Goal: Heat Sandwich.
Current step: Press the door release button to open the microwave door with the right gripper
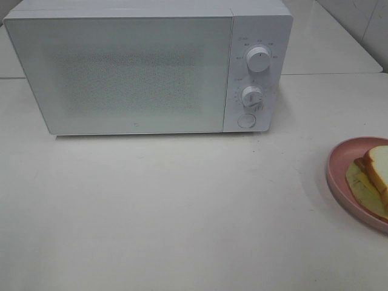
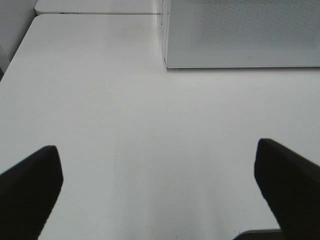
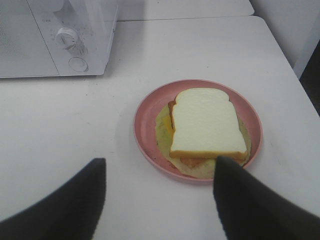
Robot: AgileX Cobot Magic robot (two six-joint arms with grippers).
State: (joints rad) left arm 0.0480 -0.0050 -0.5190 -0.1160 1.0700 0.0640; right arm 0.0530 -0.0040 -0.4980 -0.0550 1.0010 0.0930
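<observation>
Starting phase, likely: microwave (image 1: 121,73) far left, door shut. Sandwich (image 3: 202,125) on plate (image 3: 145,125), near right. Left gripper (image 2: 156,147) spread wide, empty. Right gripper (image 3: 160,161) parted, empty, just short of plate. Next probably needs door opened first.

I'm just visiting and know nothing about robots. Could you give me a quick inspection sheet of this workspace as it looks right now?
Surface: white table, no spills or marks seen.
Job's things: sandwich lying on a pink plate at the table's right side; white microwave at the back, door shut.
Clutter: nothing seen.
Grippers: left gripper open over the table, holding nothing; right gripper open, close to the plate, holding nothing.
Cables: nothing seen.
Surroundings: tiled wall behind, at the right.
</observation>
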